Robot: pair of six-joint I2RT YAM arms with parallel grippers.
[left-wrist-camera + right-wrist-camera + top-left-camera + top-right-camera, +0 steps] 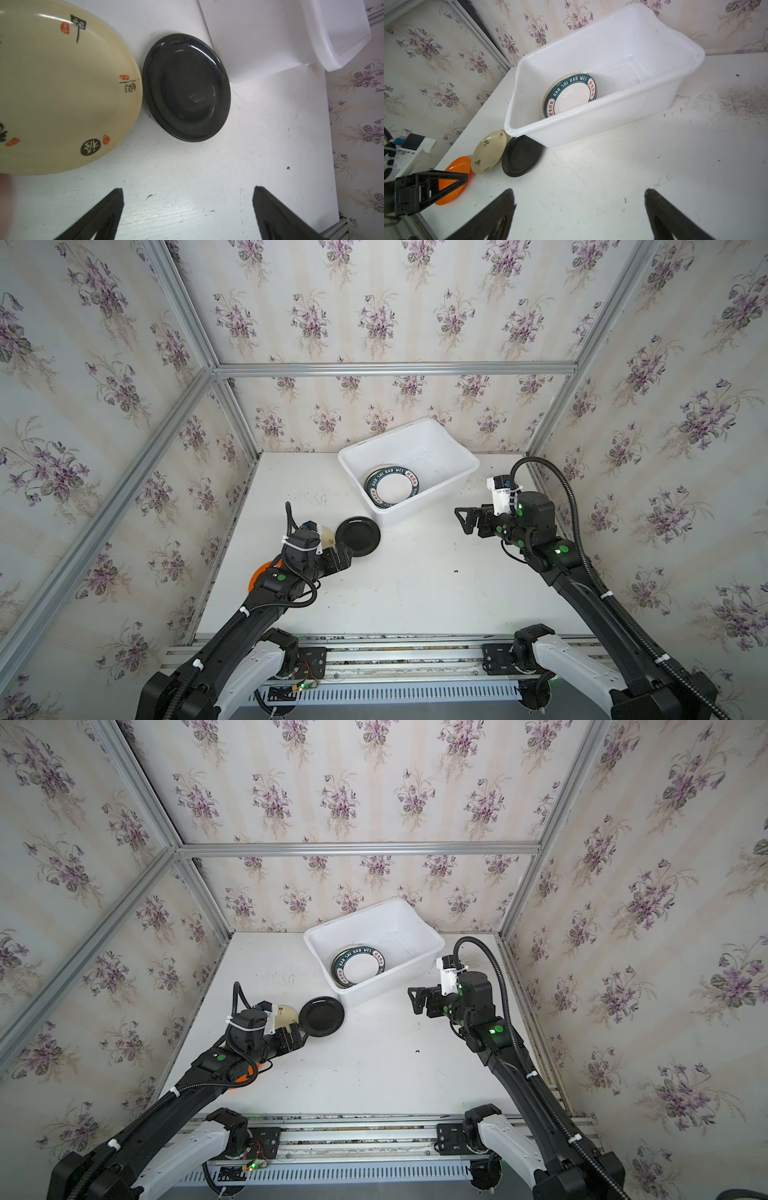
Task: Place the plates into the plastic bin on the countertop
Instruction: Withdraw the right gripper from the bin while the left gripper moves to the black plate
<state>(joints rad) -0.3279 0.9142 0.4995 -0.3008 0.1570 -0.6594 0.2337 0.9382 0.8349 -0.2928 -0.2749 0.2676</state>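
The white plastic bin (415, 506) (374, 988) (591, 124) stands skewed at the back of the countertop (415, 593). It holds stacked plates, the top one white with a dark lettered rim (392, 486) (571, 95). Outside its near left corner lie a black plate (357, 536) (187, 89) (521, 155), a cream plate (328, 537) (62, 87) (489, 153) and an orange plate (255, 576) (460, 165), the last mostly under my left arm. My left gripper (343, 558) (188, 189) hovers open and empty just short of the black plate. My right gripper (462, 520) (579, 191) is open and empty to the right of the bin.
Floral walls with aluminium framing (395, 369) close in the back and both sides. A metal rail (395, 651) with the arm bases runs along the front edge. Dark scuff specks (741, 101) mark the countertop to the right of the bin.
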